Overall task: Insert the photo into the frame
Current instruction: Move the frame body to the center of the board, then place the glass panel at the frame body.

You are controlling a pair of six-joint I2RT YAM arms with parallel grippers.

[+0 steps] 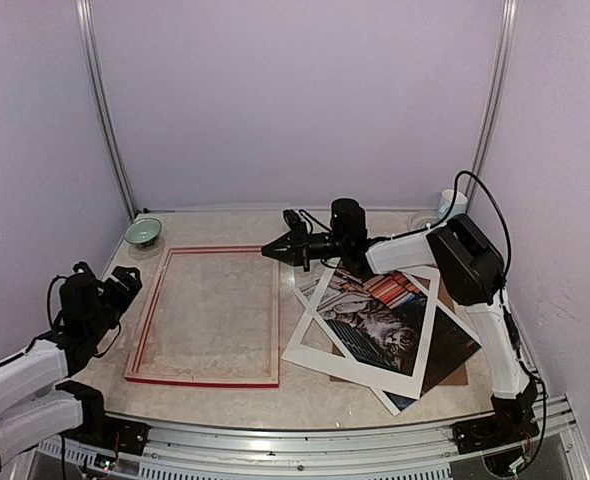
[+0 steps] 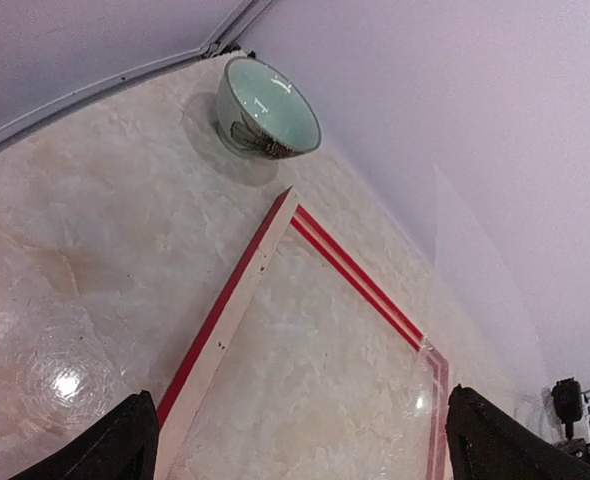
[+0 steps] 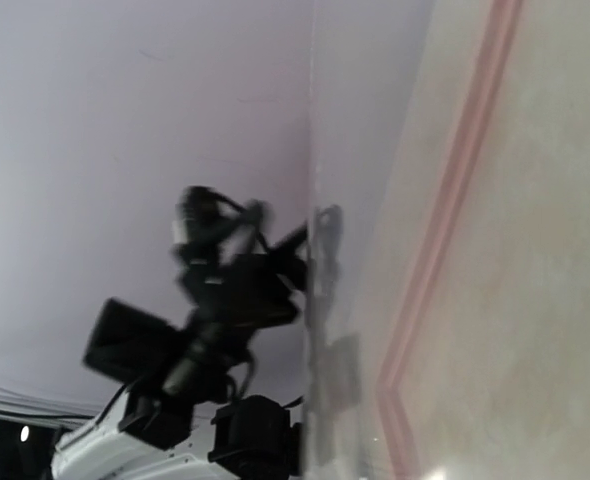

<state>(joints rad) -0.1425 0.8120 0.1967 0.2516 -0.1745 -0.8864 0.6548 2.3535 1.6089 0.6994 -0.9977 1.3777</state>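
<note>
On the left half of the tabletop (image 1: pixel 305 400) the frame (image 1: pixel 200 380) lies flat, its thin red border facing up. A clear sheet seems to hang above it, with 1 glinting corner visible from the left wrist camera. Just right of the frame, the photo (image 1: pixel 375 322) rests askew under a white mat (image 1: pixel 315 345), and the cat shows through the mat's window. The photo's dark edge pokes out at the near right, over a brown board (image 1: pixel 457 377).

The right arm (image 1: pixel 470 260) reaches across the photo. Its jaws are closed tight at the frame's far right corner, and they seem to pinch the clear sheet. The left arm (image 1: pixel 35 365) sits off the frame's left edge with its jaws spread wide, holding nothing. A pale green bowl (image 2: pixel 268 120) stands just beyond the frame's far left corner.
</note>
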